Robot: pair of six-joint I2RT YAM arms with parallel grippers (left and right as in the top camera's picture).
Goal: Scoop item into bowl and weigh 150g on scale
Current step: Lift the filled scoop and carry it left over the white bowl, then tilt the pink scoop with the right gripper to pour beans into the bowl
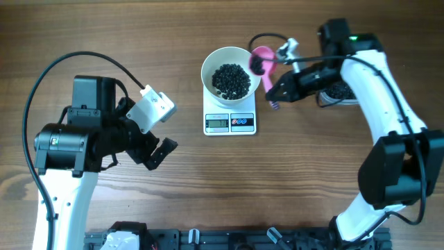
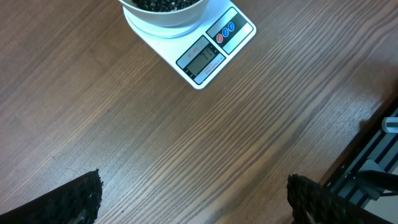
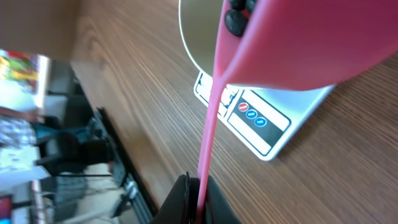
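Observation:
The white bowl (image 1: 207,69) stands on the scale (image 1: 230,123) and holds a heap of black beans (image 1: 231,80). My right gripper (image 1: 276,97) is shut on the handle of a pink scoop (image 1: 262,59), whose cup is tilted at the bowl's right rim. In the right wrist view the scoop (image 3: 298,43) fills the top, with a few beans (image 3: 236,18) at its lip beside the bowl (image 3: 196,37); the gripper (image 3: 200,199) pinches the thin handle. My left gripper (image 1: 156,154) hangs open over bare table, left of the scale (image 2: 211,53) and bowl (image 2: 165,18).
A clear tub (image 1: 338,92) with more beans lies at the right, mostly hidden under the right arm. A black rack (image 1: 208,239) runs along the table's front edge. Bare wood lies between the left gripper's fingertips (image 2: 84,199).

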